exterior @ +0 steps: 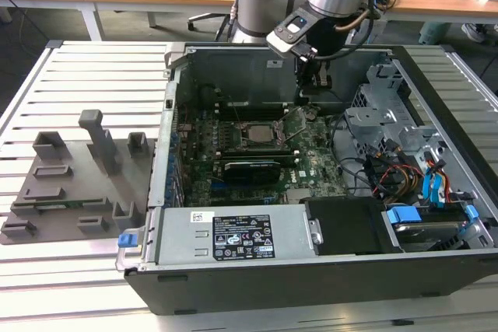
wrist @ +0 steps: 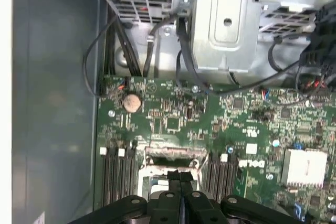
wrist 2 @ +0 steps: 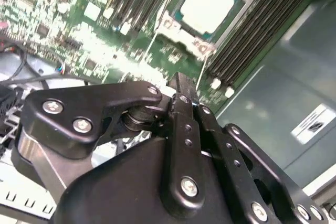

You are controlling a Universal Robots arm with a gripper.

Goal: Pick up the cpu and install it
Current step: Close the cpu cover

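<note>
The cpu point(wrist 2: 207, 3), a flat square chip with a silver-grey top, lies inside the metal socket frame point(wrist 2: 173, 27) on the green motherboard point(exterior: 311, 169). In the exterior view it is the grey square point(exterior: 253, 136) at the middle of the board. My gripper point(wrist 2: 181, 90) hangs above the board, apart from the chip, with its black fingers point(wrist: 180, 179) pressed together and nothing visible between them. In the exterior view the gripper point(exterior: 319, 82) is near the case's back wall, toward that view's right of the socket.
The open computer case point(exterior: 167, 114) walls in the board. A power supply point(exterior: 233, 239) lies along the front, and a drive cage point(exterior: 389, 114) with cables point(exterior: 389, 176) stands at the exterior view's right. A grey tray point(exterior: 70, 184) with upright blocks sits on the slatted table.
</note>
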